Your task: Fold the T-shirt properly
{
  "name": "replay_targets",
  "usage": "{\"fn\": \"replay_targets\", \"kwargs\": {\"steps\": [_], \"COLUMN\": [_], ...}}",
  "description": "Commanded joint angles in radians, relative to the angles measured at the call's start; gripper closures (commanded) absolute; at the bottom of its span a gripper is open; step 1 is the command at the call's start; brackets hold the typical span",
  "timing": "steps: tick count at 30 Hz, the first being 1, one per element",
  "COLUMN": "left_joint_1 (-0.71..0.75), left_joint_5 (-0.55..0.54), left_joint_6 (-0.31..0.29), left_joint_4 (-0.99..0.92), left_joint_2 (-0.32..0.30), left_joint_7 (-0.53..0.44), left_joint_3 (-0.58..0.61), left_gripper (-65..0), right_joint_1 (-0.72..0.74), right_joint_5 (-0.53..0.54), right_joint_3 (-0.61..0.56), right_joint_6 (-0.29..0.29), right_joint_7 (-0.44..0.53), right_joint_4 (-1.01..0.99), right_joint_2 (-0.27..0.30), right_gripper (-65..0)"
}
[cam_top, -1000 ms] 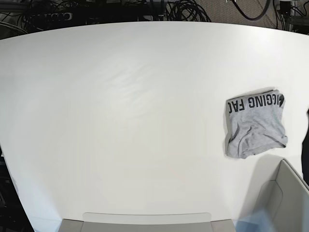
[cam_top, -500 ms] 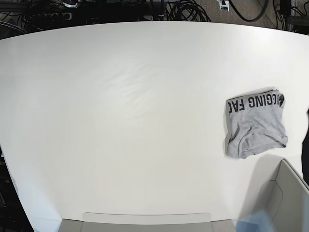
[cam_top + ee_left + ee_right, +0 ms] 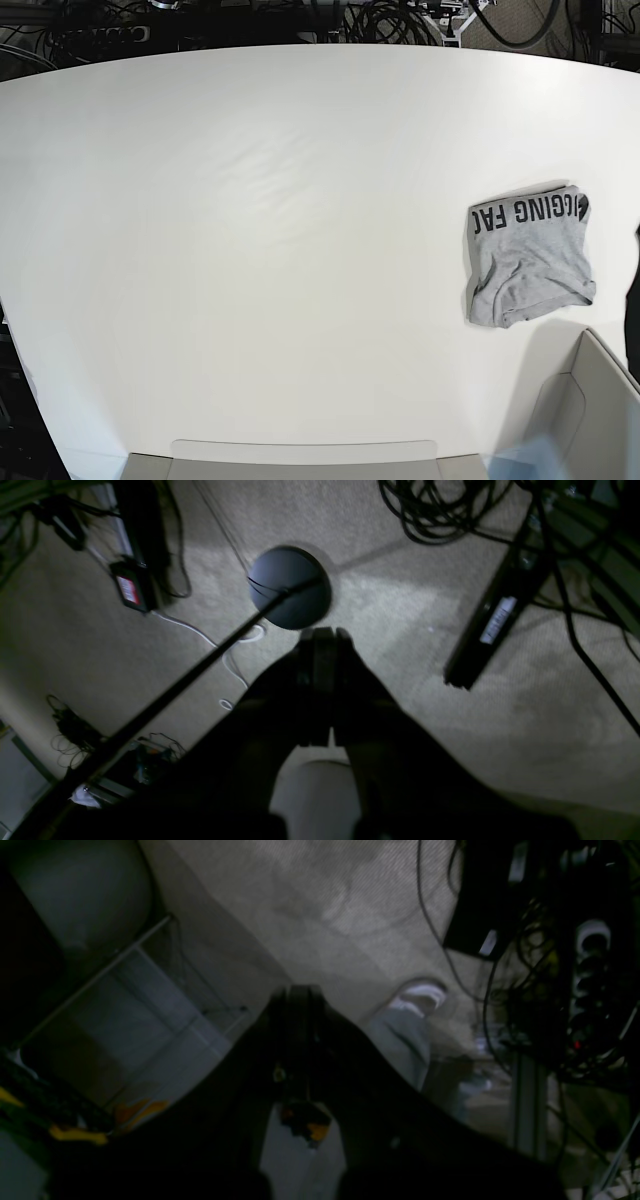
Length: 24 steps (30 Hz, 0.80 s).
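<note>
The heather-grey T-shirt (image 3: 528, 258) lies folded into a small packet at the right of the white table (image 3: 250, 250), with black lettering along its far edge. Neither wrist view shows it. My left gripper (image 3: 323, 631) is shut and empty, off the table and pointing at the carpeted floor. My right gripper (image 3: 298, 989) is also shut and empty, over the floor. In the base view only small bits of the arms show beyond the table's far edge, a light one (image 3: 447, 16) and a dark one (image 3: 163, 4).
A grey bin (image 3: 590, 400) stands at the front right corner and a grey tray (image 3: 300, 455) along the front edge. Cables (image 3: 390, 22) lie behind the far edge. On the floor are a round black stand base (image 3: 290, 587) and power strips (image 3: 492, 620).
Small parts of the arms have come into view beyond the table's far edge in the base view. The T-shirt has not moved.
</note>
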Motion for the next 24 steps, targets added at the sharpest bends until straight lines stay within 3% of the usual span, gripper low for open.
{"fn": "replay_targets", "kwargs": {"steps": [1,11,17,24], "left_joint_1": [0.005,0.016,0.007,-0.029], "left_joint_5": [0.002,0.003,-0.001,-0.003], "left_joint_6": [0.009,0.007,0.006,0.006], "left_joint_4": [0.002,0.002,0.002,0.002], "left_joint_2": [-0.001,0.011,0.017,0.020], "left_joint_7": [0.002,0.002,0.002,0.002], "left_joint_3": [-0.001,0.000,-0.001,-0.001], "left_gripper": [0.0,0.0,0.0,0.0], "right_joint_1": [-0.005,-0.009,0.043,0.012], "right_joint_5": [0.002,0.010,0.002,-0.016], "right_joint_3": [0.002,0.006,-0.002,-0.033], "right_joint_6": [0.010,0.010,0.010,0.010], "right_joint_7": [0.001,0.001,0.001,0.003], "right_joint_4": [0.004,-0.013,-0.147,-0.170], "right_joint_2": [0.012,-0.011,-0.114,-0.162], "right_gripper": [0.0,0.0,0.0,0.0]}}
